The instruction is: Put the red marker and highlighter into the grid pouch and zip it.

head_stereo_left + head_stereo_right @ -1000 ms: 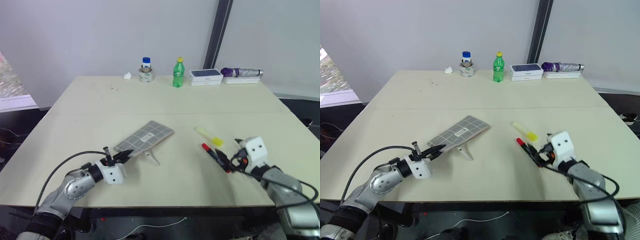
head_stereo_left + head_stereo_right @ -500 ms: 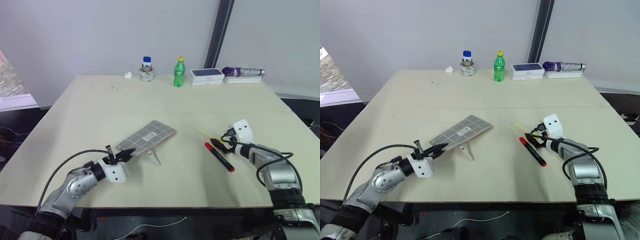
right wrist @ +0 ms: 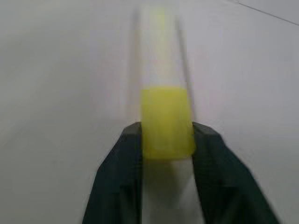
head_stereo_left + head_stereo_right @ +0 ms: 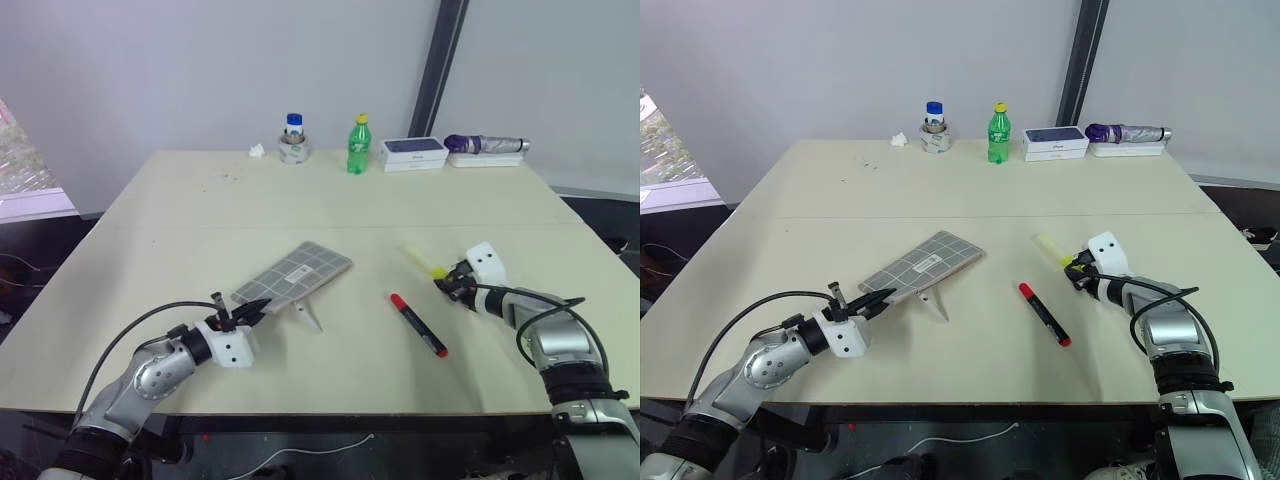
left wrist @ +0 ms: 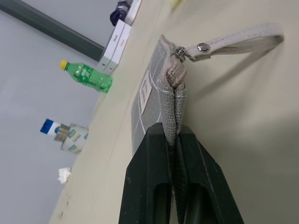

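Observation:
The grid pouch [image 4: 295,272] is held up at a tilt near the table's middle, its pale strap [image 5: 233,42] trailing off the near end. My left gripper [image 4: 250,308] is shut on the pouch's near corner, and the fabric edge is pinched between its fingers [image 5: 154,154]. The red marker [image 4: 418,324] lies loose on the table, right of the pouch, red cap pointing away. Beyond it lies the highlighter [image 4: 420,258]. My right gripper [image 4: 443,279] is shut on the highlighter's yellow cap [image 3: 167,121], with a finger pressed against each side.
Along the far edge stand a white jar with a blue lid [image 4: 292,140], a green bottle [image 4: 357,146], a flat white box [image 4: 411,153] and a purple folded umbrella [image 4: 485,145]. A crumpled tissue [image 4: 256,152] lies by the jar. The table's near edge [image 4: 330,412] runs just behind both arms.
My right gripper moved away from the marker's near end, forward to the highlighter, and closed on its cap. The marker shifted slightly left. The left gripper and pouch stayed put.

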